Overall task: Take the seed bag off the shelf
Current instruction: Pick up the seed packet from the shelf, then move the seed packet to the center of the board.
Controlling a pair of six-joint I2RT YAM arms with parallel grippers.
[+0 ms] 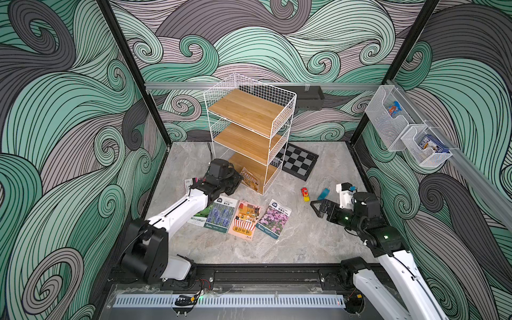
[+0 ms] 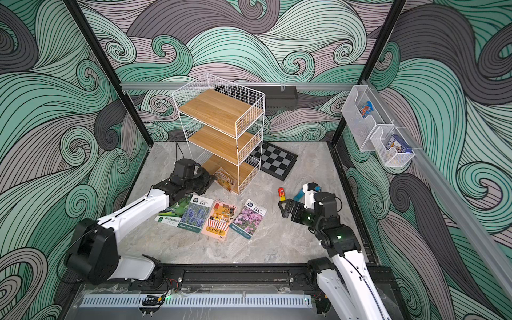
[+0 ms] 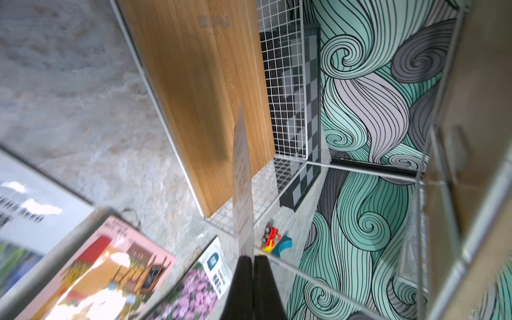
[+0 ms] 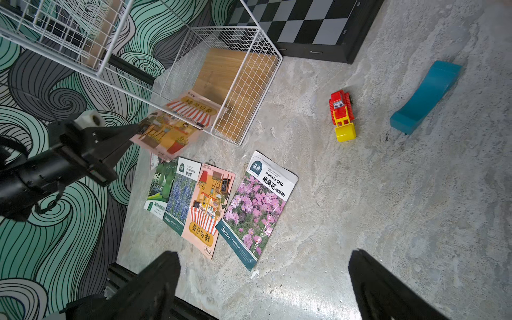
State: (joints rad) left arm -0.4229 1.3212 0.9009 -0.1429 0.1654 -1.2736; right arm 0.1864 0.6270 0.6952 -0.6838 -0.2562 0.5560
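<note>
Clamped in the left gripper (image 3: pixel 252 259), whose jaws are pressed together on its near edge, the seed bag (image 3: pixel 242 180) shows edge-on to the wrist camera. It runs straight ahead of the fingertips, its long axis in line with the arm's reach. Just below the grip, four other packets (image 4: pixel 210 207) lie flat on the floor (image 4: pixel 388 194). Ahead of the grip, the bag's far end reaches into the open front of the shelf (image 1: pixel 246 109), over the bottom board (image 4: pixel 221 69), not yet clear of the wire frame. A straight pull back along that axis looks the likeliest way out. Well apart to the side, the right gripper (image 1: pixel 315 209) hangs wide and empty.
</note>
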